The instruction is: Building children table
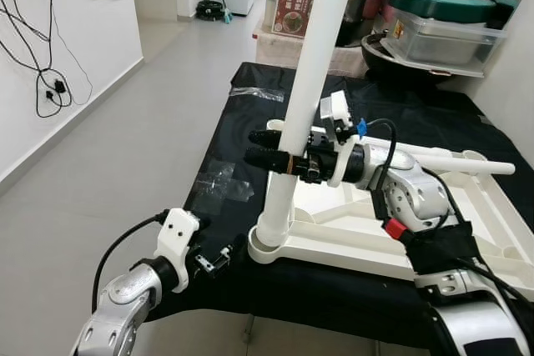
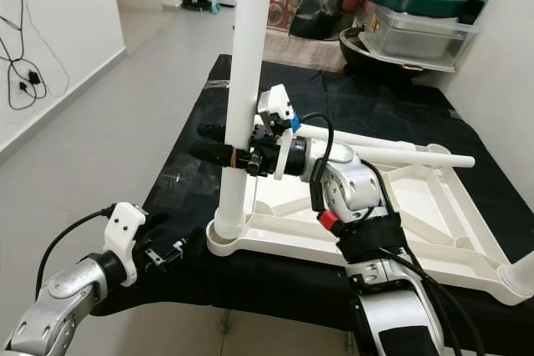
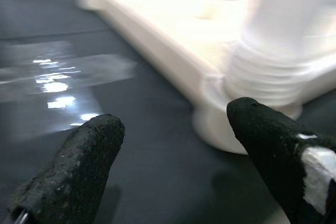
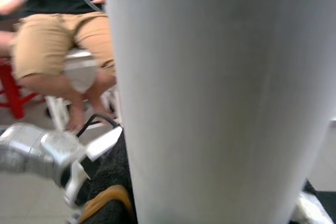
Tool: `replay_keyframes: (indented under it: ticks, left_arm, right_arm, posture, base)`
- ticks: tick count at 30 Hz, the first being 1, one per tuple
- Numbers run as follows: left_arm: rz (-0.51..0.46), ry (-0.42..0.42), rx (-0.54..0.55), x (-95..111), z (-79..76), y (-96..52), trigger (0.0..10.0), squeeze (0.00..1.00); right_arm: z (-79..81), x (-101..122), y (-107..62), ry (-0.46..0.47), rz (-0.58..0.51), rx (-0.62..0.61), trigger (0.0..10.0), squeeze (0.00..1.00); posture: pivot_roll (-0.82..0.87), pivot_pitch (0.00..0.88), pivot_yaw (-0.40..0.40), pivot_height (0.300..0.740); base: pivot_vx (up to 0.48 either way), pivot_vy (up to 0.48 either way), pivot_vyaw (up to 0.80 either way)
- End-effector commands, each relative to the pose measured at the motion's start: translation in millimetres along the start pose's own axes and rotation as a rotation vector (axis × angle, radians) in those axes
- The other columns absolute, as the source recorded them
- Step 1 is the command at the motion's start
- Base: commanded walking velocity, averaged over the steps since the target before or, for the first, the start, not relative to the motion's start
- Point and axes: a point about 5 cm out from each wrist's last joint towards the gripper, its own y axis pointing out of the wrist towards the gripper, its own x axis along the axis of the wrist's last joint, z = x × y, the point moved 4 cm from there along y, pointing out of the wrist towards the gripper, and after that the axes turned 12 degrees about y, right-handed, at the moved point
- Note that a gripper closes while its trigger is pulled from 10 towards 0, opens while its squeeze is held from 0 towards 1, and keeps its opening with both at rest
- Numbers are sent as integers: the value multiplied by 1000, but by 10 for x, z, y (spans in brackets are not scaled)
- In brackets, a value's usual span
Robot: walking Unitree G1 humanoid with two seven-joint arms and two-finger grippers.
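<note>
The white table top [image 1: 350,243] lies upside down on a black-covered surface. One white table leg [image 1: 313,64] stands upright in its near-left corner socket [image 1: 271,243]. My right gripper [image 1: 265,147] is shut on this leg at mid height, its black fingers reaching past it to the left. The leg [image 4: 220,98] looms very close in the right wrist view. A second loose leg [image 1: 455,164] lies across the far side of the top. My left gripper [image 3: 173,124] is open, low at the front left, a short way from the socket [image 3: 262,72].
Clear plastic wrap [image 1: 221,181] lies on the black cloth [image 1: 250,114]. A green-lidded container [image 1: 442,6] and boxes crowd the back right. Cables hang on the white wall [image 1: 50,81] at left, with open floor beside it. A seated person [image 4: 63,30] is off to my left.
</note>
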Motion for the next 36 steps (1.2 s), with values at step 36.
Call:
replay_keyframes:
  ticks: [36]
  left_arm:
    - [90, -25, -279, -65, -472, -232, 10000, 0]
  right_arm:
    - [53, -293, 102, 10, 41, 95, 10000, 0]
  posture:
    - [85, 0, -116, 740]
  base:
    - [0, 0, 0]
